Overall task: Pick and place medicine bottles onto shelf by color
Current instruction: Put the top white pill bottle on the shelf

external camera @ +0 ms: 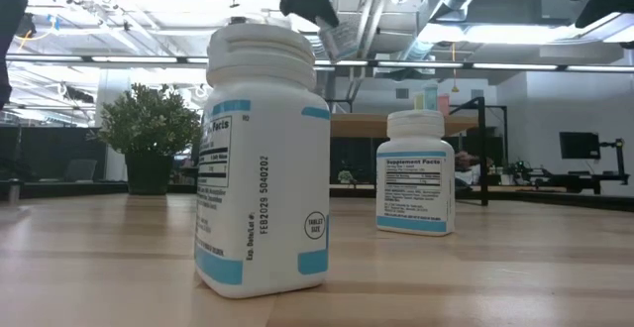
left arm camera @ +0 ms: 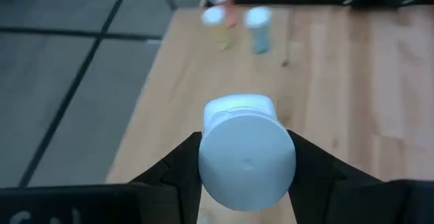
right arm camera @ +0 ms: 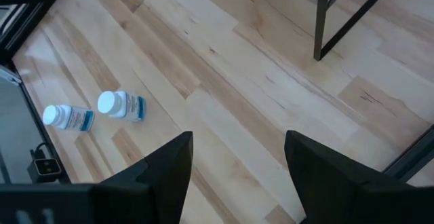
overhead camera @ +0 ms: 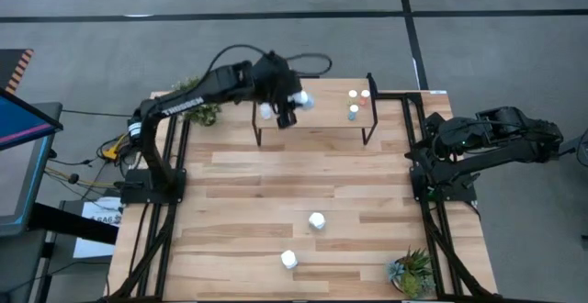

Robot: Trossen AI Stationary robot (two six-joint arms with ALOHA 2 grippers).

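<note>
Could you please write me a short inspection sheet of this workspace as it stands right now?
Surface: light wood plank table.
Job's things: two white blue-labelled medicine bottles upright on table; three small coloured bottles on black-legged wood shelf.
Clutter: two green potted plants.
Grippers: left gripper over shelf, fingers shut on white-capped bottle; right gripper open, at table's right edge.
Cables: bundle beside left arm base.
Surroundings: grey floor; office behind.

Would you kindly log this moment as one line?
left gripper: holds white bottle above shelf | right gripper: open, parked | two white bottles on table
</note>
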